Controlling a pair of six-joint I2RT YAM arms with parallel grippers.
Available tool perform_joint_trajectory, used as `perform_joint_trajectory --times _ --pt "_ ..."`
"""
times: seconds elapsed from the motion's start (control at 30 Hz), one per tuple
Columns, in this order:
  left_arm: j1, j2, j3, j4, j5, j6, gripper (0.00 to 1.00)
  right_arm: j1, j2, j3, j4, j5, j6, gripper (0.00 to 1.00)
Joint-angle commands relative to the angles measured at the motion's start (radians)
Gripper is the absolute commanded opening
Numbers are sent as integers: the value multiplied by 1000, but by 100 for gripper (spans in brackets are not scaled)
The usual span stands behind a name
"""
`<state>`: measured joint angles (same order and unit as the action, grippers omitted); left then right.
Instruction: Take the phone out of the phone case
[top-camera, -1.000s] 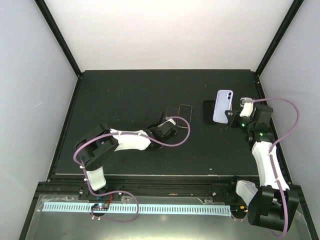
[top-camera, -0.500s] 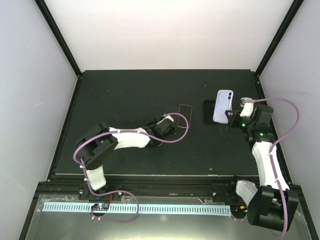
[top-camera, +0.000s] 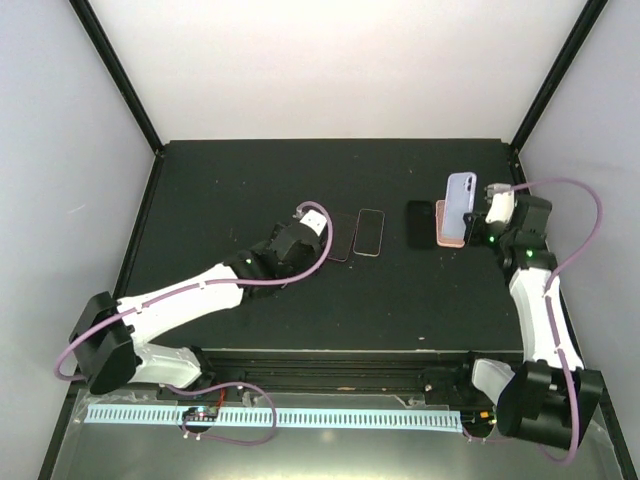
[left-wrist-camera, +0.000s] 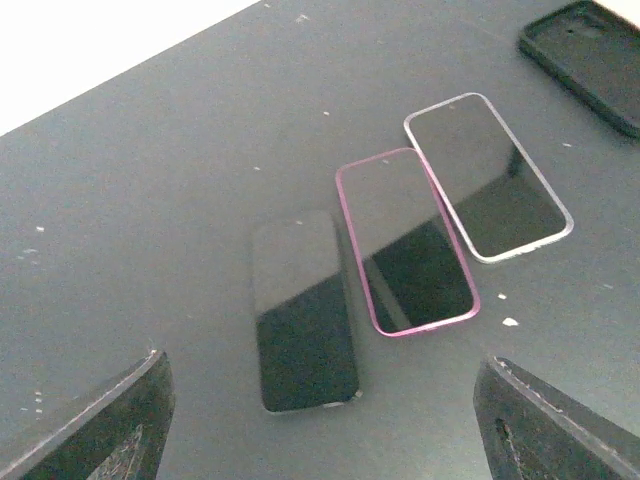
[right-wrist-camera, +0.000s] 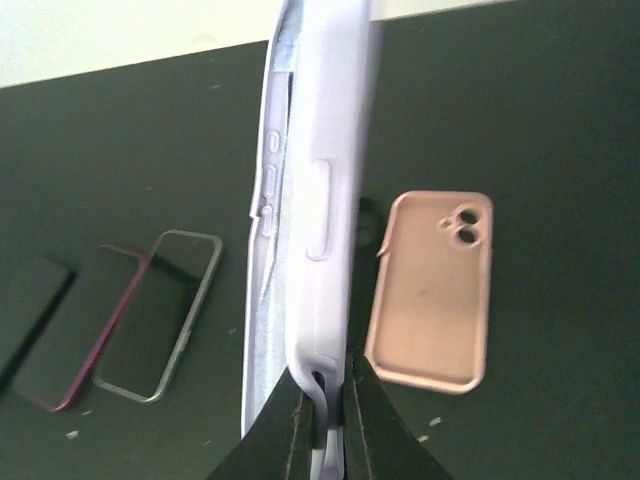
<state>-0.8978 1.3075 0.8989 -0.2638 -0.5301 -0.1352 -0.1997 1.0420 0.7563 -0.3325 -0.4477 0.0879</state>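
Salmon-pink phone case (right-wrist-camera: 430, 290) lies flat and empty on the black worktop (top-camera: 250, 190), near the lavender phone (right-wrist-camera: 320, 150) case held upright, its lower edge pinched in the right gripper's (right-wrist-camera: 328, 400) jaws. Left gripper (left-wrist-camera: 320, 420), jaws spread, hovers over a black slab (left-wrist-camera: 300, 310), magenta-rimmed slab (left-wrist-camera: 405, 240) and silver-rimmed slab (left-wrist-camera: 487, 175).

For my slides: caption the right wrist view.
Right gripper holds lilac phone case; pink phone case lies empty on table.
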Motion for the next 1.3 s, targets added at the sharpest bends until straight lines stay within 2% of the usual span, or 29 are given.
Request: perform_joint_trajectory --times 0.0,0.1,0.2,0.3,0.43,0.63,1.07,1.2,1.27 --pt "1 -19 124 -274 257 -114 84 -17 114 217 -212 193 -340 1" --pt "-3 -128 118 -314 359 -104 86 -74 230 350 -367 186 -445 1" --pt "-3 -230 144 -381 379 -100 88 -134 355 455 -491 137 -497 1" --pt "-1 -340 160 -438 305 -66 97 -171 455 513 -544 115 -515 1" --pt "6 -429 34 -389 132 27 99 -182 578 575 -559 131 -519 1" --pt "8 -423 -47 -356 85 51 99 -184 733 684 -594 122 -508 1" --pt "25 -387 -26 -374 83 54 99 -188 890 714 -516 136 -391 2" --pt "24 -385 -30 -374 79 55 99 -190 920 719 -500 135 -371 18" --pt "26 -380 -31 -375 76 55 99 -190 929 723 -500 140 -369 23"
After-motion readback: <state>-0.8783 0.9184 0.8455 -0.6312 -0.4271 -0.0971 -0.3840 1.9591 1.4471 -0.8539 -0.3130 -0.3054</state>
